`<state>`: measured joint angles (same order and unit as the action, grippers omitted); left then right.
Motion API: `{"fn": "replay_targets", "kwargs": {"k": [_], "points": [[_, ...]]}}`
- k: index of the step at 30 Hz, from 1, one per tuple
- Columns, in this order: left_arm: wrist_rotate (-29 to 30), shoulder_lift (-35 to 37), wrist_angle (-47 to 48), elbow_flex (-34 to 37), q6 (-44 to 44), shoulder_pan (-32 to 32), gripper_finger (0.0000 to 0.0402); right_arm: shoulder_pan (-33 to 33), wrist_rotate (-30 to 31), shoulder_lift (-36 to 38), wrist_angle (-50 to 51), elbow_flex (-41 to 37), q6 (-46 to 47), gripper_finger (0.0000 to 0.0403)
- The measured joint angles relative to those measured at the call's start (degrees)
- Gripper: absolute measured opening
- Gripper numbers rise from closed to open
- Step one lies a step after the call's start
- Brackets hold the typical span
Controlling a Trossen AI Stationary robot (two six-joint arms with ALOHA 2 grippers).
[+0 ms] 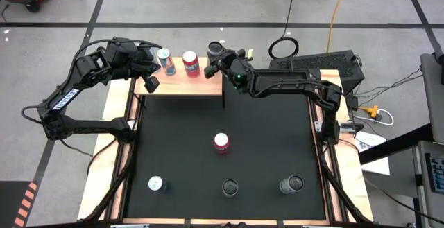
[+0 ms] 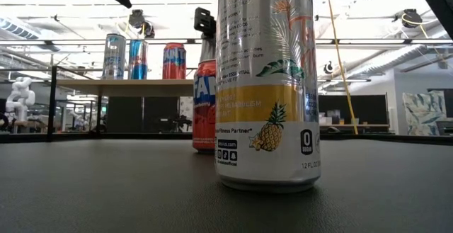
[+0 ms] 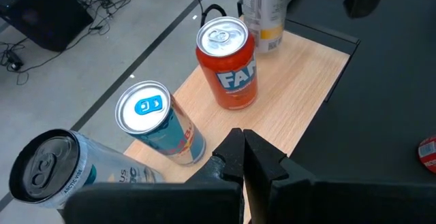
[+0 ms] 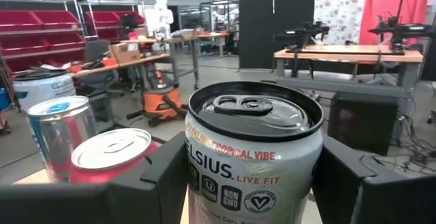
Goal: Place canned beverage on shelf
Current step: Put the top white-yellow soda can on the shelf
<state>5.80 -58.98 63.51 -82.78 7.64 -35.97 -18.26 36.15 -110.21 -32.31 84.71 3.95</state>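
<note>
Pineapple can [image 2: 267,84]: upright on the mat [image 1: 263,138], nearest the low camera and well apart from the shelf. We see no threat to it.
Shelf [image 1: 180,84]: carries a silver can [image 3: 48,169], a blue can [image 3: 153,118] and a red can [image 3: 229,64] in a row. Only its right end is bare, and that spot sits close to the edge.
Right gripper [image 4: 255,183]: clamped on the Celsius can [image 4: 253,115], one finger on each side, at the shelf's right end just beside the red can. We cannot tell whether the base rests on the board.
Left gripper [image 3: 243,159]: pinched tight and empty, over the shelf's front edge near the blue can.
Risk, release: if we let go with the base overhanging or tilted, the Celsius can could tip off the end.
Risk, neighbour: we judge that a sideways drift, or the inner finger swinging out, could knock the red can into the blue.
Risk, retreat: pulling back before the fingers clear could drag the can along.
</note>
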Motion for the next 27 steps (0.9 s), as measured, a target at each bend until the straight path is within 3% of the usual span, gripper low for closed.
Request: {"fn": "replay_targets", "kwargs": {"k": [9, 15, 27], "points": [[0.0, 0.0, 0.0, 0.0, 0.2, 0.0, 0.0001, 1.6, 0.4, 0.0, 0.5, 0.0, -0.6, 0.0212], [0.0, 0.0, -0.1, 0.0, 0.2, 0.0, 0.0001, 2.6, 6.2, 0.0, 0.8, 0.0, -3.1, 0.0212], [0.0, 0.0, -1.8, 0.0, 0.2, 0.0, 0.0001, 2.6, 1.0, -0.3, 3.0, 0.1, -2.9, 0.0212]]}}
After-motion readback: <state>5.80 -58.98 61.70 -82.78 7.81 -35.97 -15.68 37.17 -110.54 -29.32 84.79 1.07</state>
